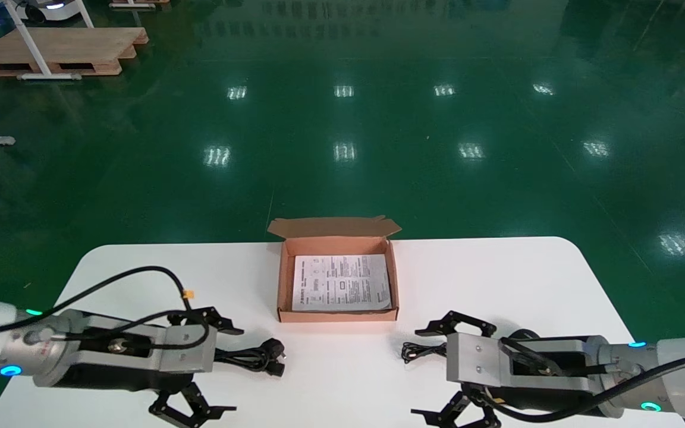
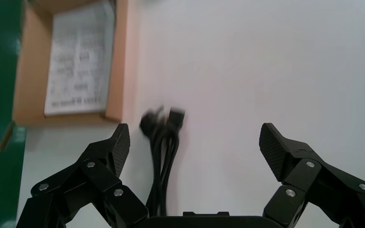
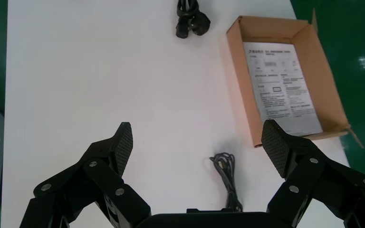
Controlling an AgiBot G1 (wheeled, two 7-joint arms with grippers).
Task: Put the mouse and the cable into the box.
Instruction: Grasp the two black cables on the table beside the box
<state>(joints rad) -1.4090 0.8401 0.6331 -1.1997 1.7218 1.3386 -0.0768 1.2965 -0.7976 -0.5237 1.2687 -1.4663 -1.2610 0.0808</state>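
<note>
Progress is nil as yet: the box [image 1: 283, 279] stands open at the middle of the table's [image 1: 497, 279] far edge, holding only a printed leaflet [image 1: 342, 283]. The black plug cable [image 1: 256, 358] lies bundled toward the near edge, left of centre, with the left gripper [image 1: 232, 368] well above it, jaws spread wide and closed on nothing. Toward the near right corner the right gripper [image 1: 418, 371] hovers with jaws equally spread above a thin cord [image 1: 420, 352]. The dark rounded shape behind it is probably the mouse [image 1: 521, 334], largely hidden. Both pickups and both placements appear still to be done.
</note>
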